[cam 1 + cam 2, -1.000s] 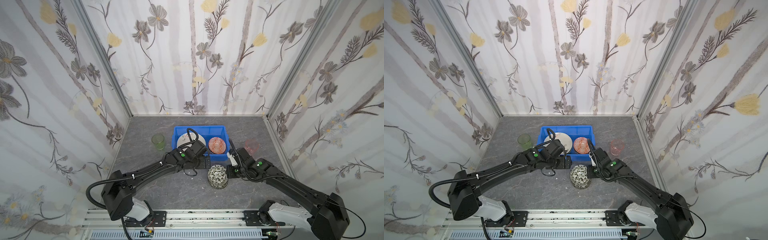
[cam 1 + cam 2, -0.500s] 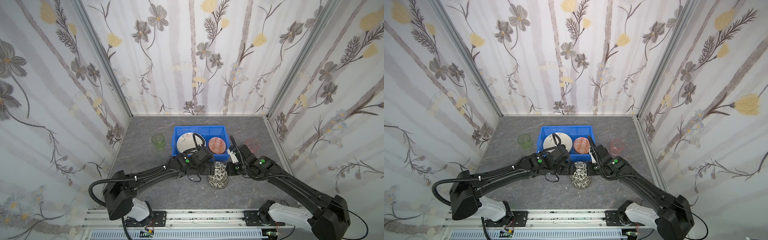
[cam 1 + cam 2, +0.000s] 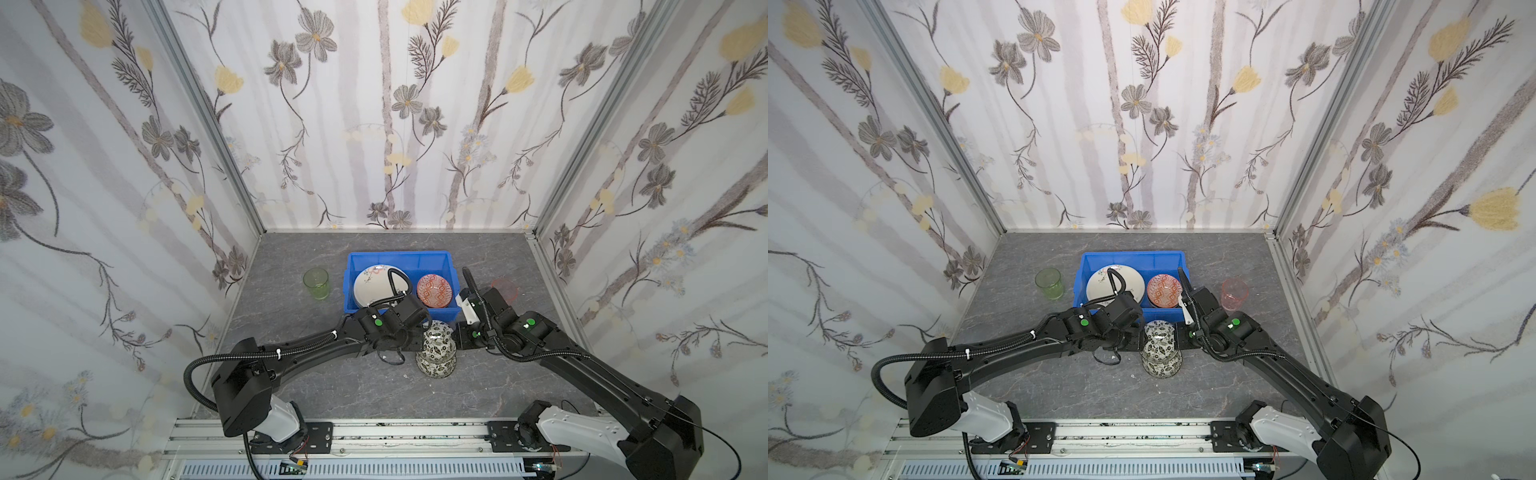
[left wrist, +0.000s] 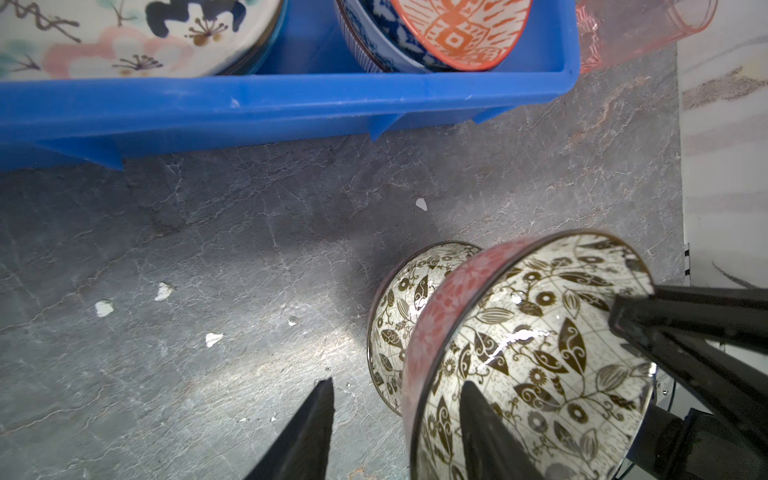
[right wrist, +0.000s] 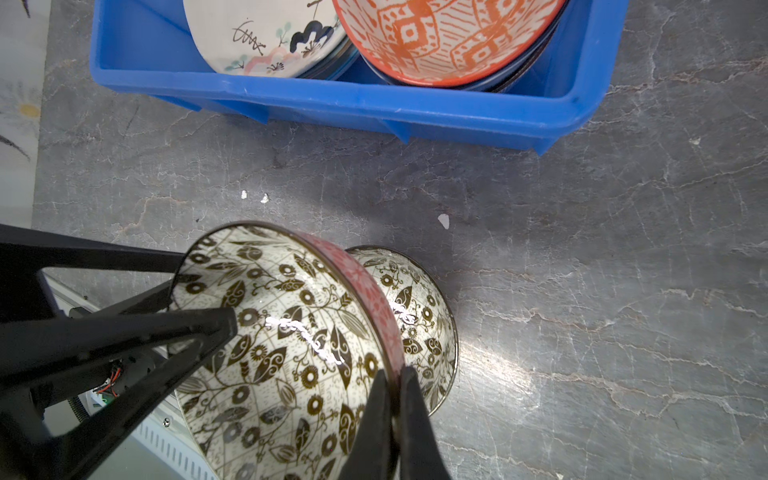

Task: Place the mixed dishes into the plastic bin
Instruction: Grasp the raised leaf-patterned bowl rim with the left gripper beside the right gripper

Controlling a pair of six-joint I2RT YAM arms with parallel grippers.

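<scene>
Above grey marbled tabletop, right tool clamps black-white leaf-patterned bowl, left tool apart; a slip could smash matching bowl beneath

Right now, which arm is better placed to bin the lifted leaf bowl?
Probably right: the right gripper is shut on the rim of the lifted leaf bowl; the left gripper straddles it, open.

A plate and a red bowl nearly fill the plastic bin, so little floor seems free inside. Bare worktop runs between its near wall and the leaf bowl and its twin; a green tumbler and a pink tumbler flank it.
</scene>
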